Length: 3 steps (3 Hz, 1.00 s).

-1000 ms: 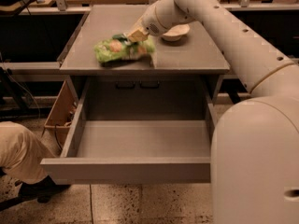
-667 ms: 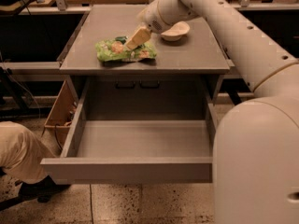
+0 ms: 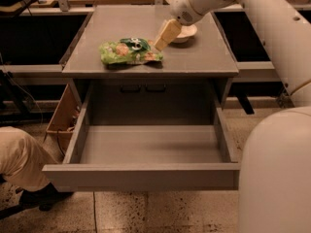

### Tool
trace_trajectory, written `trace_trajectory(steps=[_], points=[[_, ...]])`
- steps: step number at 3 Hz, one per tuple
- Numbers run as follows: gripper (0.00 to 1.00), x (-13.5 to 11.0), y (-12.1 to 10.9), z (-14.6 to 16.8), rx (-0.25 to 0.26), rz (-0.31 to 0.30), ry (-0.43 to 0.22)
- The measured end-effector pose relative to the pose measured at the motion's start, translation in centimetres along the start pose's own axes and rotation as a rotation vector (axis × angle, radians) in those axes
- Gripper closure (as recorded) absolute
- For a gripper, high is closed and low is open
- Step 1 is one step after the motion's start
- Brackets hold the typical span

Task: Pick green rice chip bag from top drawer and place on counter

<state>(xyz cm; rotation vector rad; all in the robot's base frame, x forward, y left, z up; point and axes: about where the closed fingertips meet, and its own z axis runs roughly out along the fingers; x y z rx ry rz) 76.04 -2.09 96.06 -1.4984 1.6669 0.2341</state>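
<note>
The green rice chip bag (image 3: 129, 51) lies flat on the grey counter (image 3: 199, 62), near its front middle. My gripper (image 3: 163, 38) hangs well above the bag's right end, tilted down to the left; it is open and holds nothing. Its tan fingers (image 3: 168, 32) stand clear of the bag. The top drawer (image 3: 141, 176) is pulled fully out below the counter, and its grey floor shows nothing in it.
A white bowl (image 3: 188, 32) sits on the counter just behind my gripper. A brown cardboard box (image 3: 60, 118) stands on the floor left of the drawer. A person's tan-trousered leg (image 3: 17, 157) is at the lower left. My white arm and base (image 3: 277, 169) fill the right side.
My gripper has let go of the bag and drawn back a little to the right. The bag stays on the counter.
</note>
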Motion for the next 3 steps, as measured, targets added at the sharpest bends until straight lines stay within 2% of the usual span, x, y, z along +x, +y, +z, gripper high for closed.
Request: trace_trajectory(steps=[1,2,3], points=[[0.0,2.5,-0.1,-5.3,0.027,-0.044,0.032],[0.0,7.0,-0.4,-11.5,0.066,-0.083,0.076],[0.0,7.0,-0.4,-11.5,0.066,-0.084,0.076]])
